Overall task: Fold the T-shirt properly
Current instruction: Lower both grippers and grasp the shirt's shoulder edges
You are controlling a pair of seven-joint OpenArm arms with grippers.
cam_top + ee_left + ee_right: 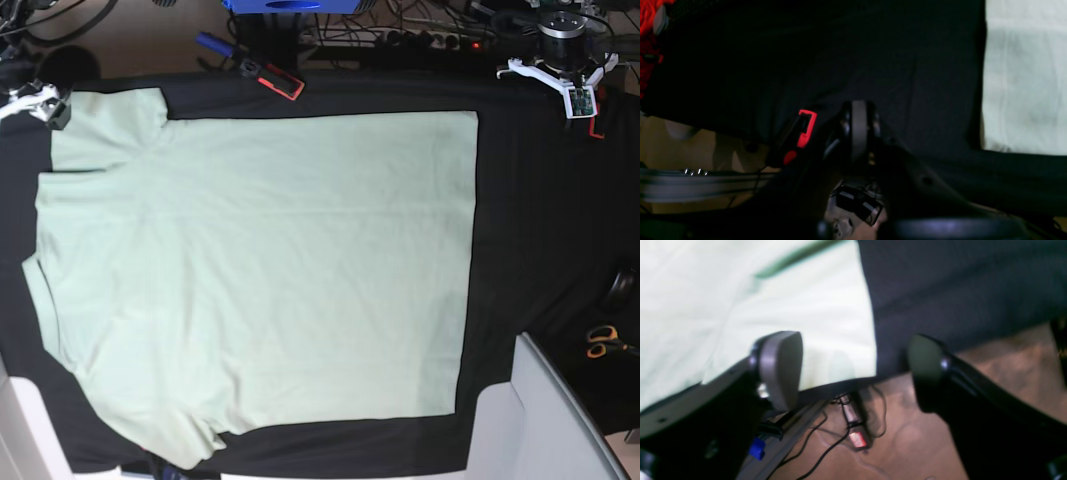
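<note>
The pale mint-green T-shirt (260, 260) lies spread flat on the black table cloth (530, 220), with its sleeves at the left of the base view. My right gripper (853, 353) is open and empty, and hangs over the table's edge beside a corner of the shirt (740, 306). In the base view it (35, 100) is at the far left, next to a sleeve. My left gripper (858, 128) looks shut and empty over bare black cloth, with the shirt's edge (1023, 83) well off to its side. In the base view it (572, 92) is at the far right corner.
A red-and-black clamp (280, 82) sits on the far table edge, and another (805, 130) is close to my left gripper. Orange-handled scissors (602, 341) lie at the right. A grey-white panel (560, 420) stands at the near right. Cables lie on the floor (853, 426).
</note>
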